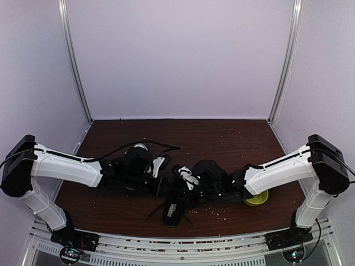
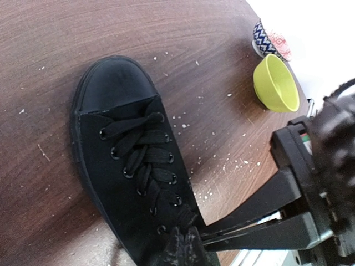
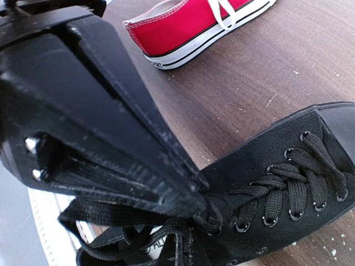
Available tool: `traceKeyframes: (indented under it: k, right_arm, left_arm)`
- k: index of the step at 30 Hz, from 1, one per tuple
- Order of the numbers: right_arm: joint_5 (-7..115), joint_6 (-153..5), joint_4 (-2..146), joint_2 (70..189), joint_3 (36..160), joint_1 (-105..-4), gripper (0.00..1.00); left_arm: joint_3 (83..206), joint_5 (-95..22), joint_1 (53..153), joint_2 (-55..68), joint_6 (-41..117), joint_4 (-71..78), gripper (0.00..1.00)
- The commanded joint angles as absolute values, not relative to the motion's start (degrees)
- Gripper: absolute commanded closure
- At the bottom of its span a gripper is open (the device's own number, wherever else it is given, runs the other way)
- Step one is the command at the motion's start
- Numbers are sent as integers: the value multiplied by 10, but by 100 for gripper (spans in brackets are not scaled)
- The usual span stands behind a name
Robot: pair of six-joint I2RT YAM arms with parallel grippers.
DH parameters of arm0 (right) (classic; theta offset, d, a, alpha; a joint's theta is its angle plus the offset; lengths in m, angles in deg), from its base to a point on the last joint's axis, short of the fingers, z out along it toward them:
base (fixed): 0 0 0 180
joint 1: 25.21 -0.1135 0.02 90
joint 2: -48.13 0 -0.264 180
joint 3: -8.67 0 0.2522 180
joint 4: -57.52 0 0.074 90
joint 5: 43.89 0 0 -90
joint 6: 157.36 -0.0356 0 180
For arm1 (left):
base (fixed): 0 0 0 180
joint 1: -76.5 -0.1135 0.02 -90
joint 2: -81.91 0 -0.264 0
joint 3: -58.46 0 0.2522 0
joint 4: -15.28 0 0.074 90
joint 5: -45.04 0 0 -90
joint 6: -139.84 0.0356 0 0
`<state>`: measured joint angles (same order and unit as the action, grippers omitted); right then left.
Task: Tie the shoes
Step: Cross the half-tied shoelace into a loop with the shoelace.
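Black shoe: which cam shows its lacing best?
Left wrist: the black shoe shows toe cap through nearly every lace row, clearly. Right wrist crops the toe cap and heel. Top external shows only a small dark shape, laces unreadable.

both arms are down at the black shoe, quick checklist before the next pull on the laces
1. Left gripper shut on the laces at the ankle end of the black shoe: ok.
2. Right gripper shut on the laces at that same end: ok.
3. Laces threaded through the eyelets down to the toe: ok.
4. Bow finished: cannot tell; loose strands lie under the right gripper's fingers.
5. Red shoe apart from the black shoe: ok.
6. Green bowl clear of the laces: ok.
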<state>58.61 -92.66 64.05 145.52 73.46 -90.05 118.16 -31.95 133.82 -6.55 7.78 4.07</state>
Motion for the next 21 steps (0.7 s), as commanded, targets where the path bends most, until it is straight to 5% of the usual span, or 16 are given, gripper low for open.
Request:
traceKeyframes:
  k: [1,21]
  right_arm:
    - [585,-940,620,1474,745,-897,100]
    - [561,-985,559,1476,706,-893,100]
  left_arm:
    - [1161,-295,1337,-53,79,99,100]
    - [1146,-290,1368,-41,104,90,100]
